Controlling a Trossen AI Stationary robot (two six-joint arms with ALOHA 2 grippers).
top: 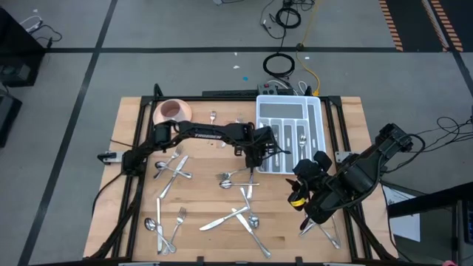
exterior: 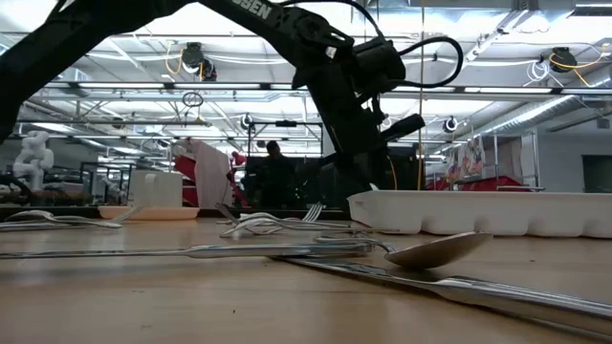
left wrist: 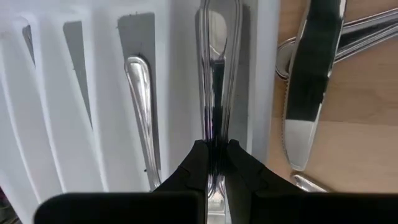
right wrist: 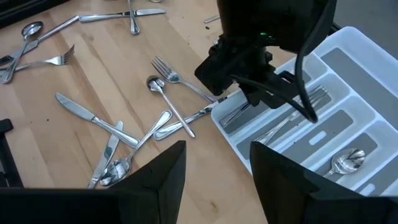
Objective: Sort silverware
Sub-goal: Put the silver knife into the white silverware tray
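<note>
Overhead, the left gripper [top: 267, 151] sits just right of frame centre, over the left edge of the white tray [top: 316, 118], reached by the left arm stretching across from the left side. The left wrist view shows its fingers [left wrist: 198, 163] clenched on the handle of a utensil [left wrist: 214, 74] that lies along the outermost tray compartment; whether it is a fork, spoon or knife cannot be told. A second handle [left wrist: 140, 99] lies in the neighbouring compartment, and a knife [left wrist: 306, 106] rests on the wood just outside the tray wall.

The right gripper [top: 304, 193] waits at the lower right of the overhead frame, below the tray. Its fingers [right wrist: 155, 180] stand spread apart with nothing between them.

The silverware [top: 238, 214] is mostly scattered over the wooden table [top: 207, 244]: a crossed cluster at lower centre, another group at lower left, and a few pieces at centre left beside the left arm. Several pieces already lie in the tray compartments, including a spoon [right wrist: 347, 162] and forks [right wrist: 314, 94]. A cup on a pink plate [top: 171, 111] stands at the upper left of the table.
</note>
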